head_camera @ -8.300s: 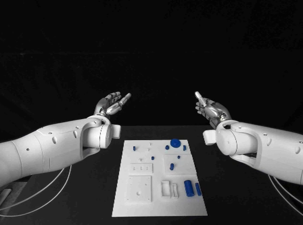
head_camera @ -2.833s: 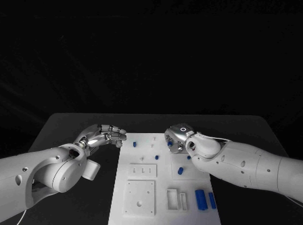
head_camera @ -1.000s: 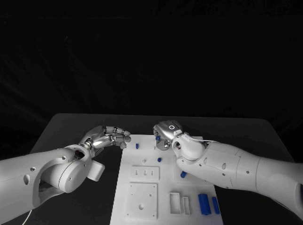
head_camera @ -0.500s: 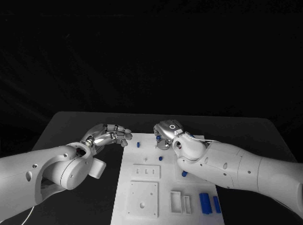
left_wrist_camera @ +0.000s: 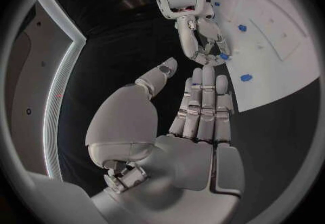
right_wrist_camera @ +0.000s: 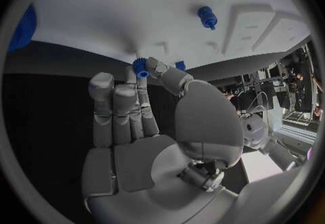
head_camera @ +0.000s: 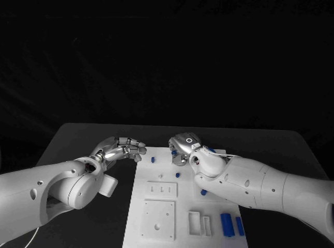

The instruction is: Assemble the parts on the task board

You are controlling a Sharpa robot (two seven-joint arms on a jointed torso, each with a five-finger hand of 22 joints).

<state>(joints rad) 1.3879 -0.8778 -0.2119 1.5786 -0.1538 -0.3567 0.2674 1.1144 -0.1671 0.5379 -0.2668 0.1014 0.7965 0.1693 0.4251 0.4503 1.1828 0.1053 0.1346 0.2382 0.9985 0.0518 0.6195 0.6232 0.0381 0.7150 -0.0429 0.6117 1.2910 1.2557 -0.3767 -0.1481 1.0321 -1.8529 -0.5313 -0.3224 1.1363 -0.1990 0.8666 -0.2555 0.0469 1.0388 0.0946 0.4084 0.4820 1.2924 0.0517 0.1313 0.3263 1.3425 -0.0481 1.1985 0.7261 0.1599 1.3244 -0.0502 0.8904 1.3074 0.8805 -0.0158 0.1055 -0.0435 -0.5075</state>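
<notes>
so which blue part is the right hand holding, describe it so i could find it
Start at the white task board mid-table and go to its far edge, where the right hand reaches down. The small blue part sits pinched at its fingertips, lifted off the surface, unlike the others on the board.

1. My right hand (head_camera: pixel 183 147) and its arm lie across the far right part of the task board (head_camera: pixel 156 206), blocking any way in from that side.
2. My left hand (head_camera: pixel 121 150) hangs beside the board's far left corner, over bare table (head_camera: pixel 85 137).
3. The gap between my two hands is narrow; a small blue peg (head_camera: pixel 153 160) stands in it.
4. Two blue cylinders (head_camera: pixel 230 225) occupy the near right corner.
5. The near left of the board is low, flat white blocks (head_camera: pixel 156 219) that I could pass above.
</notes>
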